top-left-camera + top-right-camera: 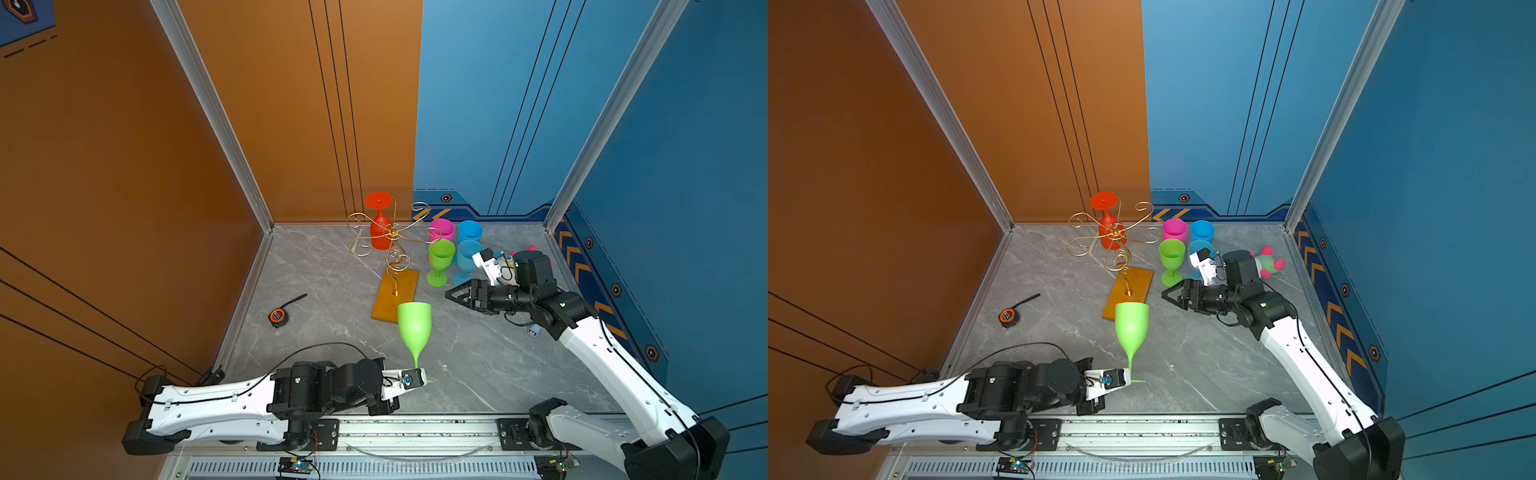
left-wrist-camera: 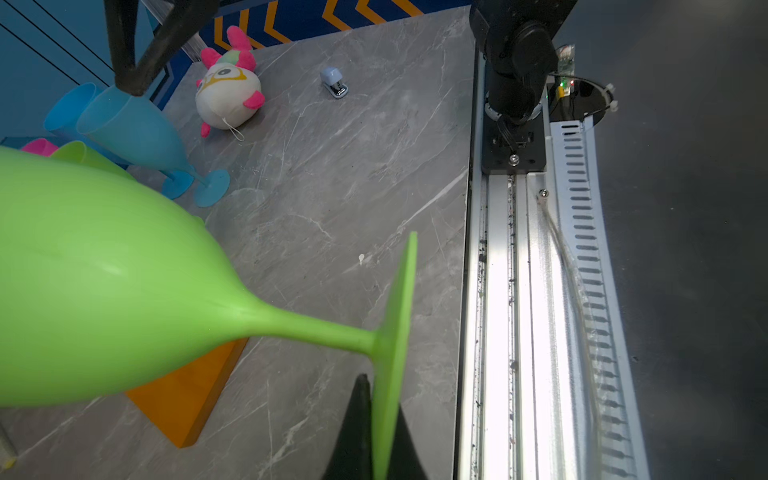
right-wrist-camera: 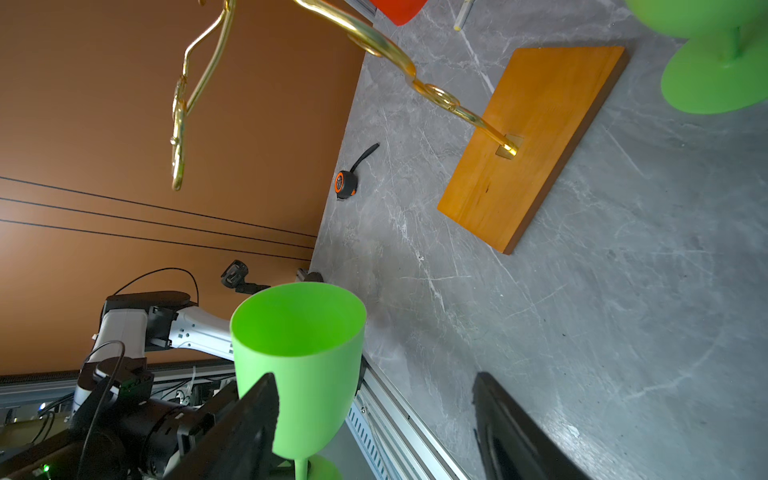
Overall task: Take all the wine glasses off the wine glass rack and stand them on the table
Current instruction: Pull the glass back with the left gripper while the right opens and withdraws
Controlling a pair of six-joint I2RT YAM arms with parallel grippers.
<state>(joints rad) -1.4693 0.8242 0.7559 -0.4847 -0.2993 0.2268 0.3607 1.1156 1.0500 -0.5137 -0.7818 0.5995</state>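
Closest to my view, the left arm (image 1: 216, 405) reaches in from the front rail. The left jaws are clamped on the flat foot of the green wine glass (image 1: 414, 328). On the left wrist camera, I see the foot's edge pinched between the black fingers (image 2: 353, 419), with the stem and bowl (image 2: 104, 291) leaning away from them. That glass is off the wine glass rack (image 1: 392, 235) and is held bowl up in the air, and in both top views its rim overlaps the near corner of the rack's wooden base (image 1: 401, 286). Its foot does not touch the grey surface (image 1: 332, 291).

A red glass (image 1: 378, 232) hangs upside down on the far side of the rack. The right jaws stand apart with nothing between them, just right of the rack's base and pointing toward it. Beyond them, right of the rack, four glasses stand upright in a cluster: pink (image 1: 441, 229), blue (image 1: 470, 231), a second green (image 1: 441, 257) and a second blue (image 1: 465, 262). A tape measure (image 1: 277, 316) lies well left of the rack. A plush toy (image 1: 1268, 262) lies far to the rack's right.
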